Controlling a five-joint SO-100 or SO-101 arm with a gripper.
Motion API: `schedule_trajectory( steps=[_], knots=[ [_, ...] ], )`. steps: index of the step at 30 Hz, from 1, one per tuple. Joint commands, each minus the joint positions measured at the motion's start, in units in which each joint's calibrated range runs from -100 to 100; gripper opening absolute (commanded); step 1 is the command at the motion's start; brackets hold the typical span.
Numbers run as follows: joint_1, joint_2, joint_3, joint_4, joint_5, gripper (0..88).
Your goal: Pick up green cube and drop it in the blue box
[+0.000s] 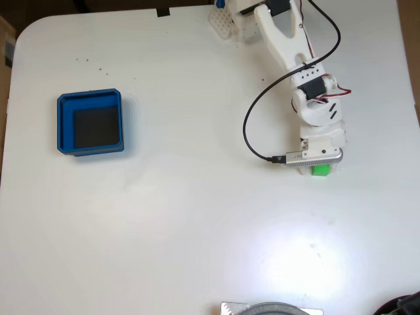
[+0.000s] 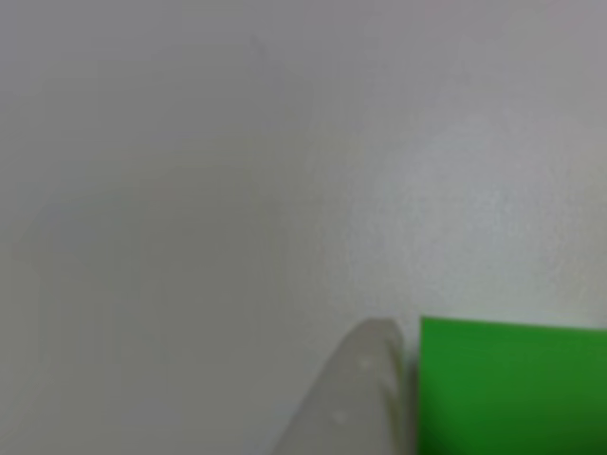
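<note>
Table: I'm looking down on a white tabletop [image 1: 197, 223] with rounded corners, a bright glare patch near the bottom right of the fixed view, a few tiny dark specks up near the left.
Edges: dark floor past the top edge, and a grey rounded object [image 1: 272, 308] poking in at the bottom.
Writing: nothing I can read anywhere, no labels or brands legible.
Arm: the white arm [image 1: 289, 46] comes in from the top right of the fixed view and stretches down the picture, black cable [image 1: 252, 118] looping off its left side, wrist folded low over the table.
Gripper: the gripper [image 1: 319, 165] sits right over the cube; I can't tell from here whether the jaws have closed.
Close view: one pale finger [image 2: 356, 398] comes up from the bottom edge, just left of the cube, a thin gap showing between them.
Green cube: the green cube [image 1: 321, 170] rests on the table beneath the wrist; in the other view it is at bottom right [image 2: 512, 389].
Blue box: the blue box [image 1: 64, 125] sits far off to the left, well apart from the arm, dark floor bare.
</note>
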Motion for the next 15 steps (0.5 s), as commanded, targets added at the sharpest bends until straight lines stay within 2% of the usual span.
schedule_trajectory(
  steps=[1, 15],
  knots=[
    [-0.07, -0.98, -2.84, -1.21, 0.20, 29.3],
    [-1.98, -0.22, -2.75, -1.13, 0.20, 29.3]
  ],
)
